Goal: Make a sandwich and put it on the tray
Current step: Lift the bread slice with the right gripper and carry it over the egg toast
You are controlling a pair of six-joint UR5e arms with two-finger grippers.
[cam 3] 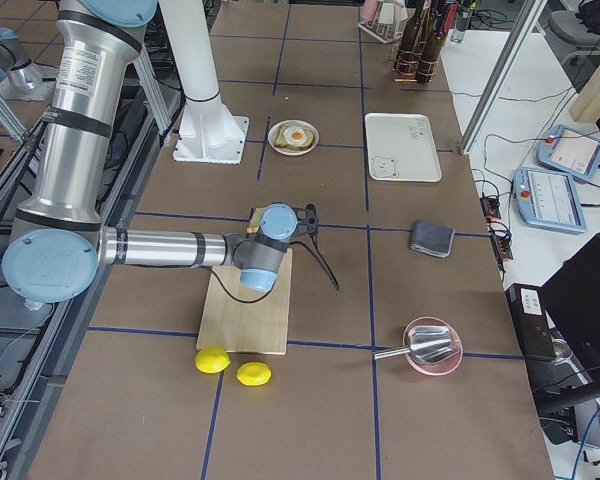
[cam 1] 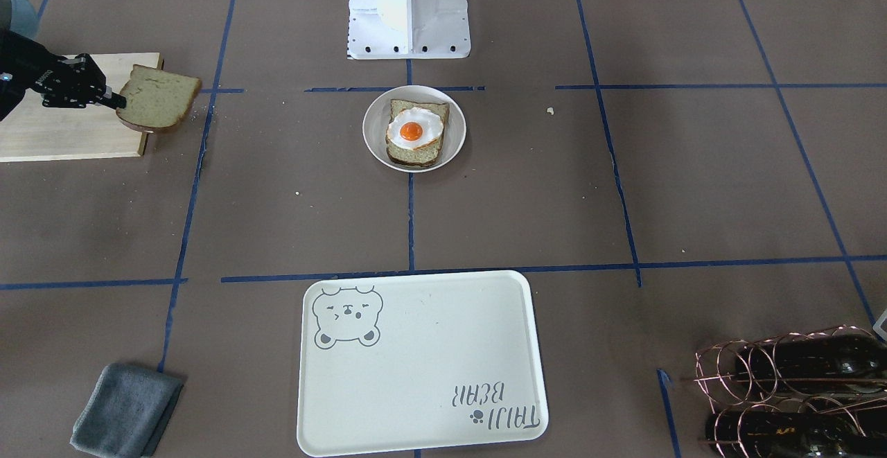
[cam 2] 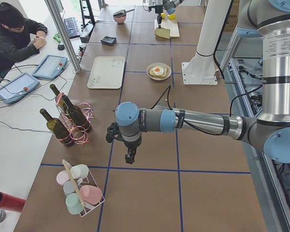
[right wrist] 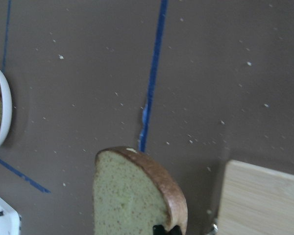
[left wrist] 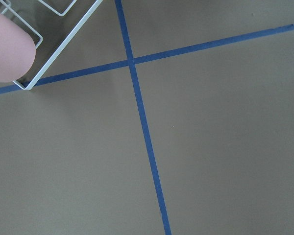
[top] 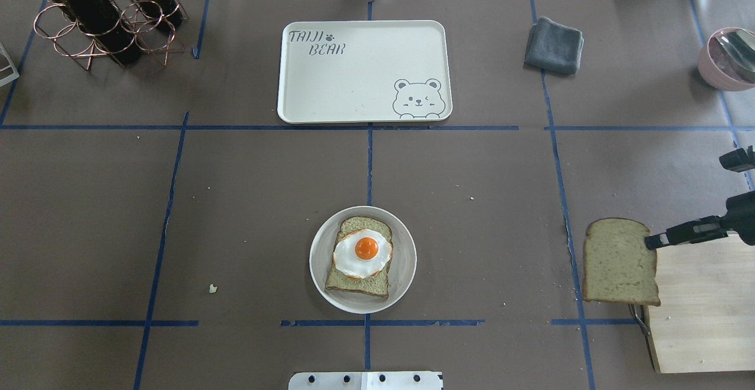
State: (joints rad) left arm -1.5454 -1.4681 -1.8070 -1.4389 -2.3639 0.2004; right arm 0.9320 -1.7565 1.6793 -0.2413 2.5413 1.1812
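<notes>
A small white plate (cam 1: 375, 147) at the table's middle holds one bread slice (cam 1: 409, 156) with a fried egg (cam 1: 414, 131) on top; it also shows in the overhead view (top: 319, 260). My right gripper (cam 1: 116, 101) is shut on the edge of a second bread slice (cam 1: 161, 101) and holds it above the corner of the wooden cutting board (cam 1: 62, 136). The slice shows in the right wrist view (right wrist: 130, 200). The cream bear tray (cam 1: 423, 361) lies bare past the plate. My left gripper (cam 2: 130, 157) hangs over the table far from these; I cannot tell if it is open.
A grey cloth (top: 553, 45) lies beside the tray. A copper rack with dark bottles (top: 100, 18) stands at the far left corner. A pink bowl (top: 728, 59) is at the right edge. Two lemons (cam 3: 230, 366) lie by the board. A cup rack (cam 2: 79, 191) stands near the left arm.
</notes>
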